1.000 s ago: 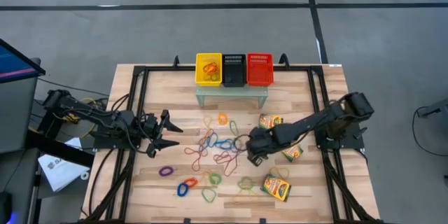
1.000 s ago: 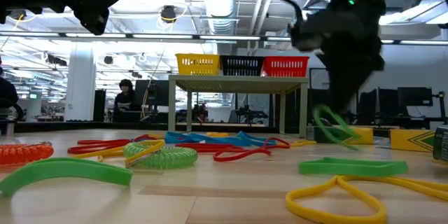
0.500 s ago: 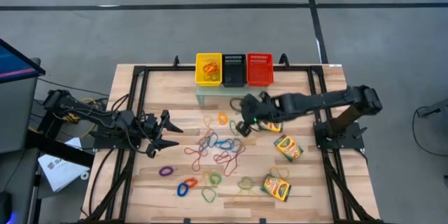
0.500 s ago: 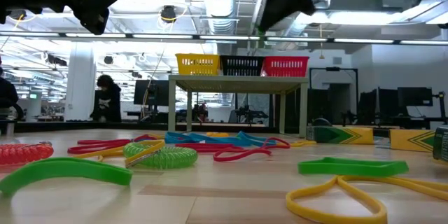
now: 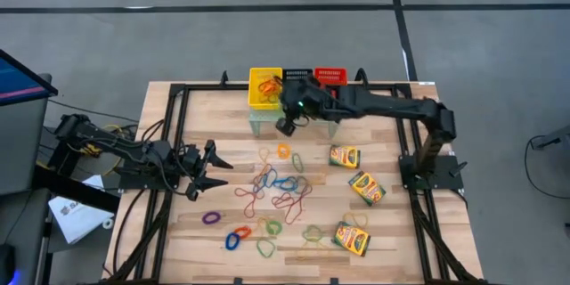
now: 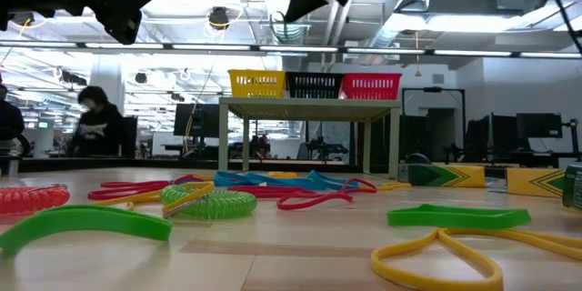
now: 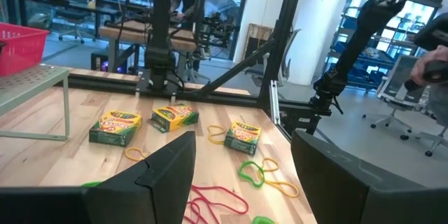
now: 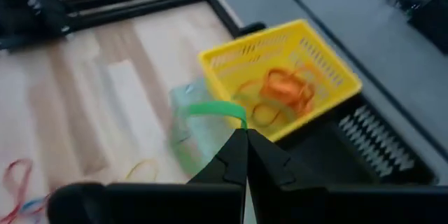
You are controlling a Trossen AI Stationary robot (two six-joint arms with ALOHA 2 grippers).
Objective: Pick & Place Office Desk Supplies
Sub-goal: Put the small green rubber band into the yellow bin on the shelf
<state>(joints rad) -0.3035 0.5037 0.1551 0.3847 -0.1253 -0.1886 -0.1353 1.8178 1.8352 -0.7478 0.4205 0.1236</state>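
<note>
Many coloured rubber bands (image 5: 278,187) lie loose on the wooden table's middle. Three yellow-and-green crayon boxes lie flat to their right (image 5: 344,156), (image 5: 366,188), (image 5: 353,239). My right gripper (image 5: 287,125) hangs in the air just in front of the yellow basket (image 5: 264,87) and is shut on a green rubber band (image 8: 208,108). The yellow basket (image 8: 280,84) holds orange bands. My left gripper (image 5: 216,167) hovers open over the table's left part, with nothing between its fingers (image 7: 168,168). My right gripper pinches the green rubber band at one end of its loop (image 8: 236,117), between the two shut fingertips. The rest of the loop sticks out beyond the fingertips, lifted clear of the table, beside the yellow basket's near wall.
The yellow, black (image 5: 297,91) and red (image 5: 330,76) mesh baskets stand in a row on a small pale-green stand (image 5: 267,121) at the table's far edge. A black frame (image 5: 174,142) runs round the table. People sit in the room beyond (image 6: 95,118).
My right gripper has risen from the table by the crayon boxes and swung toward the far edge and the left, to the yellow basket. It has stayed shut, and the green band has gone with it, lifted clear of the table.
</note>
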